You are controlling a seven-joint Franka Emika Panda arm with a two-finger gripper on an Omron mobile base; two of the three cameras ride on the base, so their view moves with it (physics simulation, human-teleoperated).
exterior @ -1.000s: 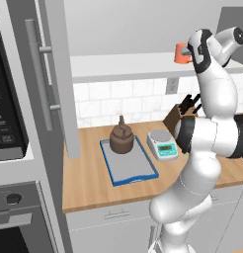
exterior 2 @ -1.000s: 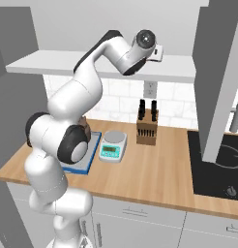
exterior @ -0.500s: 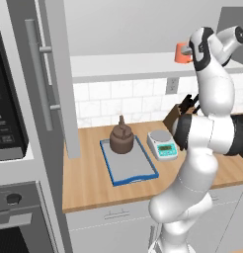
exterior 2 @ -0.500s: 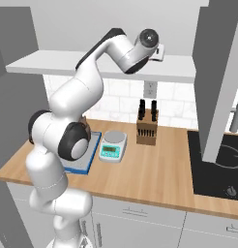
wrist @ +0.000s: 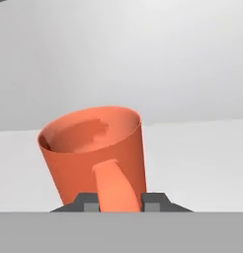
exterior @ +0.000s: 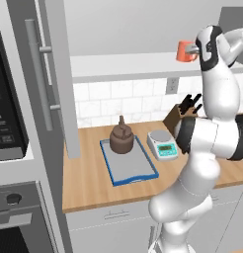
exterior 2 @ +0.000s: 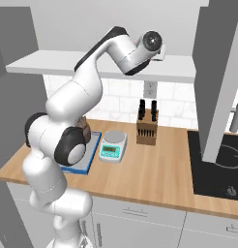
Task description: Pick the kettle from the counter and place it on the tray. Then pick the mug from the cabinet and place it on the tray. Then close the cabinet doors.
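The orange mug (exterior: 184,51) is held just above the pale shelf (exterior: 123,66) of the open cabinet, at its right end. My gripper (exterior: 193,49) reaches in at shelf height and is shut on the mug. In the hand view the mug (wrist: 94,148) sits close in front, tilted in the picture, and its loop handle (wrist: 113,190) is clamped between my gripper's (wrist: 119,202) two tips. Down on the wooden counter (exterior: 89,183), the dark brown kettle (exterior: 122,139) rests at the far end of the blue-rimmed grey tray (exterior: 133,168).
The left cabinet door (exterior: 57,74) hangs open over the counter, and the right door (exterior 2: 220,72) juts out beside my arm. A white-and-teal scale (exterior: 163,145) and a knife block (exterior 2: 146,128) stand right of the tray. A black cooktop (exterior 2: 222,164) lies far right.
The jaws have closed from wide open onto the mug's handle. The arm and the mug have moved a little up and to the right.
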